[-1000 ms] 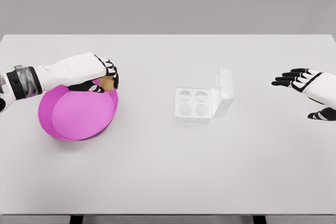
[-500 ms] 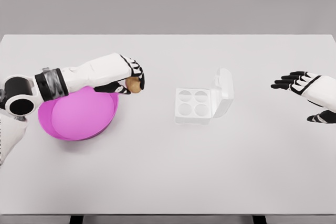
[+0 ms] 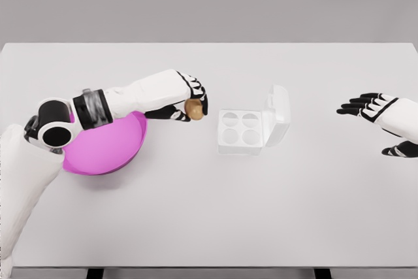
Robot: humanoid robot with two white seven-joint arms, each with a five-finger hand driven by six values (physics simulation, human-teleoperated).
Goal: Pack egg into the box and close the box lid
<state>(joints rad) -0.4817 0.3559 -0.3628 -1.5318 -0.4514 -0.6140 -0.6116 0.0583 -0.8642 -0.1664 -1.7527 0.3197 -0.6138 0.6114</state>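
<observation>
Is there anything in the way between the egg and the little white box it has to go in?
No, nothing visible is in the way. The left hand holds the egg just left of the box, with only bare table between them. The lid stands open on the box's far right side, and all four cups look empty.

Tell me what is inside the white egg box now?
The egg box shows four round cups, all empty, with its lid standing open. The egg is in the left hand, to the box's left. Nothing covers the cups.

White table (image 3: 209,213): pink bowl (image 3: 104,151), open box (image 3: 251,125).
</observation>
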